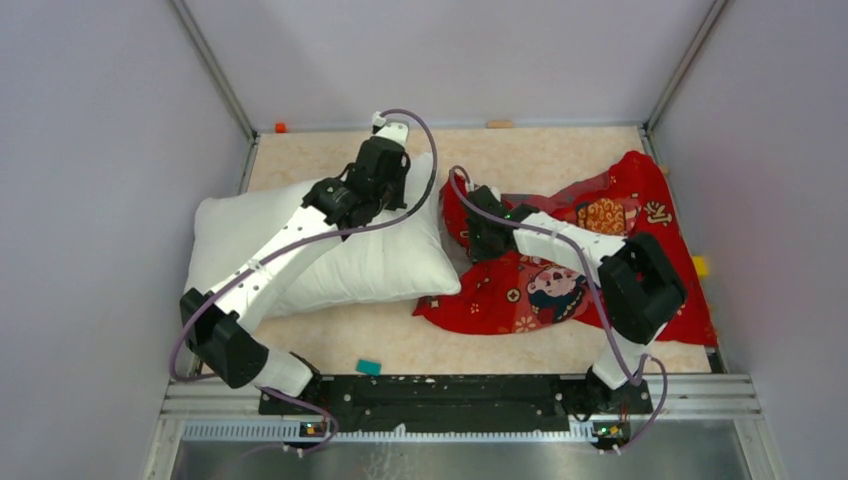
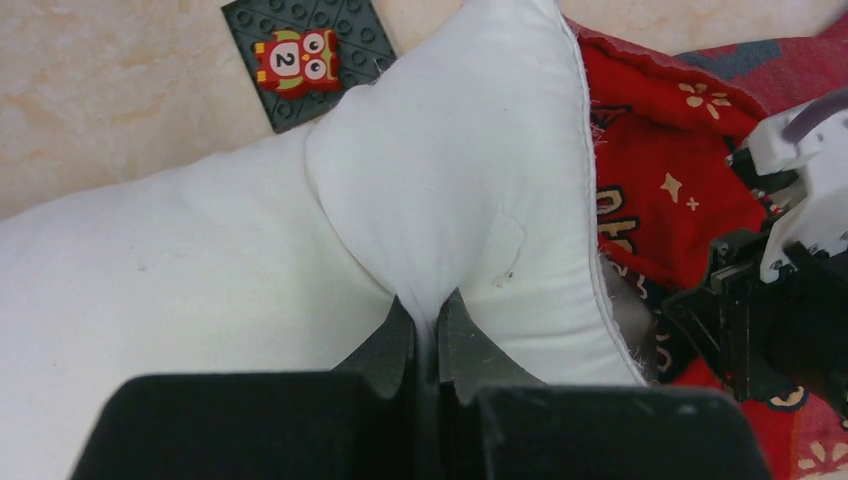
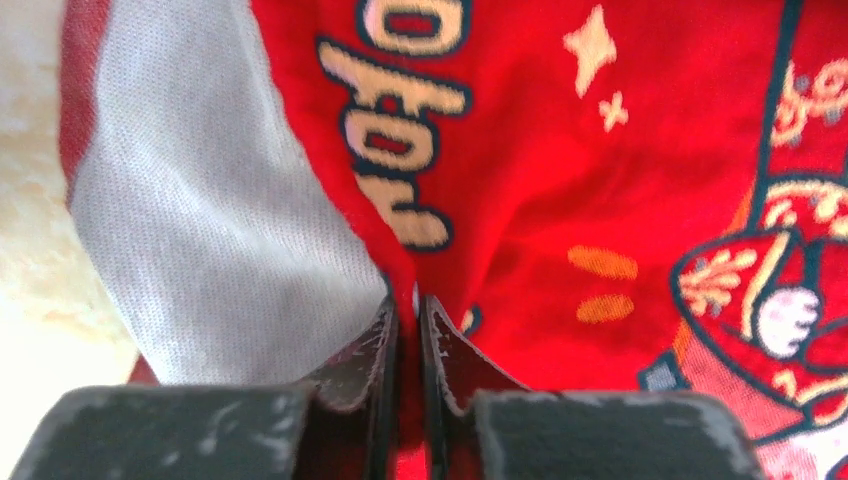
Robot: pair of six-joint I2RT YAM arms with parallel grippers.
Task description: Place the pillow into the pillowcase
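- Left gripper [image 2: 428,318]: jaws pressed together on a pinched ridge of the pillow [image 2: 180,270], which bulges ahead and leftward.
- Right gripper [image 3: 408,305]: jaws clamped on a fold of the pillowcase [image 3: 620,170]; its pale inner face shows left of the fingers.
- The pillowcase lies just right of the left gripper, against the pillow's seam.

We find the left arm [image 1: 290,240] stretched forward and inward, left hand [image 2: 427,322] pinched tight on the pillow [image 2: 200,260]. The right arm [image 1: 570,240] folds back at the elbow, right hand [image 3: 408,312] clamped on the pillowcase [image 3: 600,180].
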